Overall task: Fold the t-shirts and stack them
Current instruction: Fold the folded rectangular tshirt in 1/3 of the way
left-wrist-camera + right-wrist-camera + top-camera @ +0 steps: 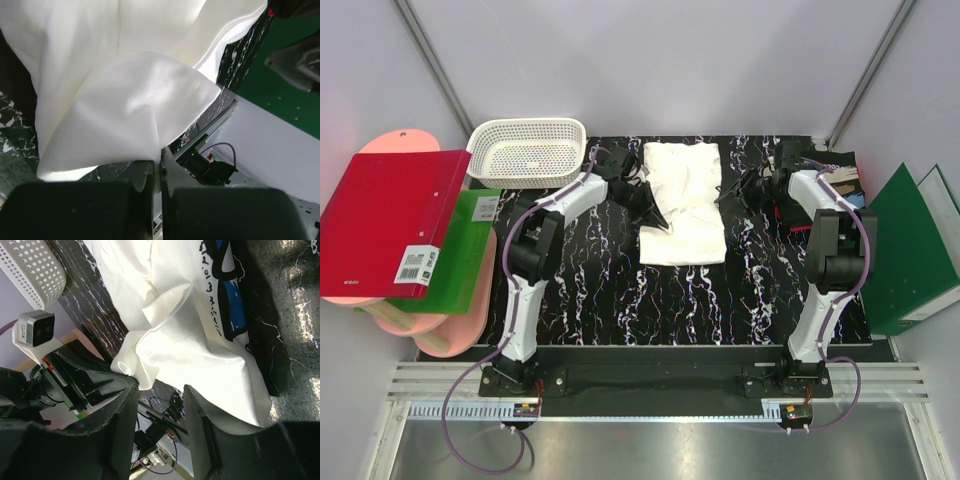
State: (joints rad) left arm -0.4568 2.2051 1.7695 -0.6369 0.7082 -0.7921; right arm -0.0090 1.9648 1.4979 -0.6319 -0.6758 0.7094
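Note:
A white t-shirt [682, 205] lies crumpled on the black marbled table [620, 300], at the back middle. My left gripper [646, 205] is at its left edge and shut on a fold of the cloth. In the left wrist view the white shirt [125, 100] hangs from the closed gripper [161, 167]. My right gripper [748, 190] is open just right of the shirt. In the right wrist view the gripper [161, 395] is empty, above the shirt's [190, 330] edge with dark lettering and blue print. A black printed shirt [835, 178] lies at the back right, with a bit of red cloth [786, 212] beside it.
A white lattice basket [528, 150] stands at the back left and shows in the right wrist view [32, 270]. A red binder [390, 220] and a green binder [460, 250] lie off the table's left side. Another green binder [915, 250] stands on the right.

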